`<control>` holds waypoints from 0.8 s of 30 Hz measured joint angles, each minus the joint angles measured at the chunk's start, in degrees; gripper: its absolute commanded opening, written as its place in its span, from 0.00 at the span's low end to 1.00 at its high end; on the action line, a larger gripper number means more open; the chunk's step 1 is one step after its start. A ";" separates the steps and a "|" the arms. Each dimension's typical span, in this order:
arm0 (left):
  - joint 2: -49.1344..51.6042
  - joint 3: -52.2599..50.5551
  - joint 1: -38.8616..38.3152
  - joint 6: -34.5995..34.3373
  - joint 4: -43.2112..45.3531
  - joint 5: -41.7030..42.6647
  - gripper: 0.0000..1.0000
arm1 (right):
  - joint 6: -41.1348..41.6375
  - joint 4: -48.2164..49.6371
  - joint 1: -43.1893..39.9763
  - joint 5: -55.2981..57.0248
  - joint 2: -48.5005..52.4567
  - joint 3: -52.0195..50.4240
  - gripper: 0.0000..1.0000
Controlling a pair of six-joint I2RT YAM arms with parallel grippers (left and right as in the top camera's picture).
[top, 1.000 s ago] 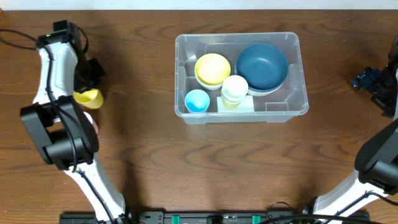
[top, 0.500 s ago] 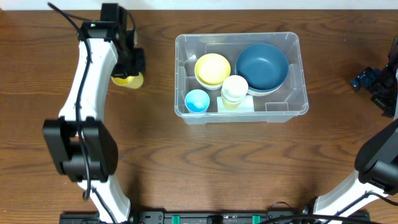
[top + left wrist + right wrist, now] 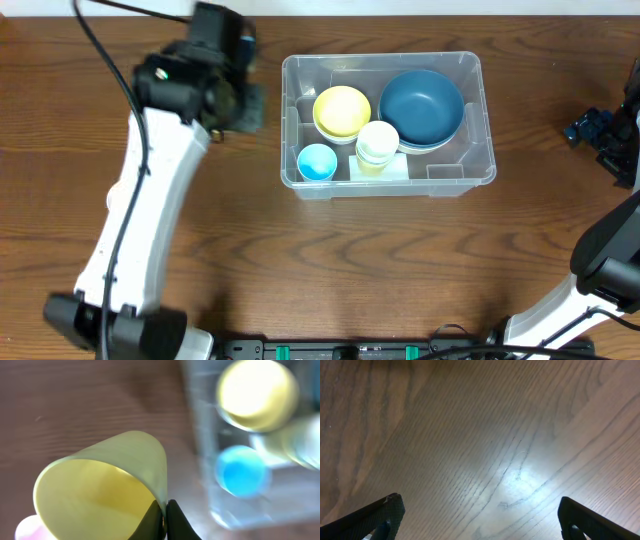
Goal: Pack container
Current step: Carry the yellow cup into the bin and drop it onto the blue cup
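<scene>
A dark brown wood-grain table (image 3: 300, 260) fills the overhead view, and the container (image 3: 470, 175) sits on it toward the far edge, a little right of centre, open side up, with its long axis running left to right across the picture. Inside it are a yellow bowl (image 3: 342, 110) at centre-left, a dark blue bowl (image 3: 421, 107) to its right, a pale cup (image 3: 377, 143) touching both, and a light blue cup (image 3: 317, 161) in the near-left corner. The left arm (image 3: 150, 200) is motion-blurred, its head just left of the container's short wall, so what it carries is hard to make out from above. The right arm (image 3: 610, 260) is cut off by the frame's right edge. At the left wrist, the left gripper (image 3: 164, 515) is pinched tight on the wall of a yellow cup (image 3: 100, 485) lying on its side (mouth toward the camera). A pink object (image 3: 27, 527), possibly another cup, peeks out at the lower left, and the container is a blur on the right. At the right wrist, only bare wood shows. The right gripper (image 3: 480, 512) is spread wide, with nothing between its tips.
</scene>
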 measured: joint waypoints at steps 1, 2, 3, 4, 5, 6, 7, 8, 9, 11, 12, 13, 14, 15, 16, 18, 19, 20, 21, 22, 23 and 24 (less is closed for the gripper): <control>-0.72 0.07 -2.25 0.35 -0.52 -0.07 0.06 | 0.00 0.00 0.00 0.00 0.00 0.00 0.99; -1.33 0.17 -5.01 1.01 -1.09 -0.02 0.06 | 0.00 0.00 0.00 0.00 0.00 0.00 0.99; -1.64 0.26 -7.32 1.64 -1.46 0.04 0.06 | 0.00 0.00 0.00 0.00 0.00 0.00 0.99; -1.75 0.42 -9.55 2.38 -1.84 0.15 0.06 | 0.00 0.00 0.00 0.00 0.00 0.00 0.99; -1.75 0.44 -11.98 3.15 -2.03 0.15 0.06 | 0.00 0.00 0.00 0.00 0.00 0.00 0.99; -1.62 0.44 -14.03 3.87 -2.23 0.22 0.06 | 0.00 0.00 0.00 0.00 0.00 0.00 0.99; -1.42 0.44 -16.11 4.52 -2.40 0.24 0.06 | 0.00 0.00 0.00 0.00 0.00 0.00 0.99; -1.14 0.44 -17.86 4.98 -2.56 0.28 0.06 | 0.00 0.00 0.00 0.00 0.00 0.00 0.99; -0.81 0.44 -19.15 5.31 -2.78 0.33 0.06 | 0.00 0.00 0.00 0.00 0.00 0.00 0.99; 0.17 0.44 -21.00 6.01 -3.43 0.33 0.06 | 0.00 0.00 0.00 0.00 0.00 0.00 0.99; 0.66 0.44 -21.44 6.10 -3.67 0.33 0.06 | 0.00 0.00 0.00 -0.02 0.00 0.00 0.99; 1.53 0.44 -21.88 6.25 -3.87 0.33 0.06 | 0.00 0.00 0.00 0.00 0.00 0.00 0.99; 2.36 0.44 -22.12 6.32 -4.00 0.33 0.06 | 0.00 0.00 0.00 0.00 0.00 0.00 0.99; 3.50 0.44 -22.23 6.40 -4.09 0.31 0.06 | 0.00 0.00 0.00 0.00 0.00 0.00 0.99; 4.39 0.44 -22.25 6.40 -4.15 0.31 0.06 | 0.00 0.00 0.00 0.00 0.00 0.00 0.99; 6.73 0.44 -22.25 6.40 -4.39 0.28 0.06 | 0.00 0.00 0.00 0.00 0.00 0.00 0.99; 7.82 0.44 -22.25 6.40 -4.46 0.26 0.06 | 0.00 0.00 0.00 0.00 0.00 0.00 0.99; 8.96 0.44 -22.25 6.43 -4.44 0.15 0.06 | 0.00 0.00 0.00 0.00 0.00 0.00 0.99; 9.92 0.44 -22.25 6.43 -4.44 0.13 0.06 | 0.00 0.00 0.00 0.00 0.00 0.00 0.99; 10.82 0.44 -22.25 6.45 -4.39 0.11 0.06 | 0.00 0.00 0.00 0.00 0.00 0.00 0.99; 11.54 0.44 -22.25 6.56 -4.39 0.11 0.06 | 0.00 0.00 0.00 0.00 0.00 0.00 0.99; 12.07 0.44 -22.25 6.78 -4.37 0.09 0.06 | 0.00 0.00 0.00 0.00 0.00 0.00 0.99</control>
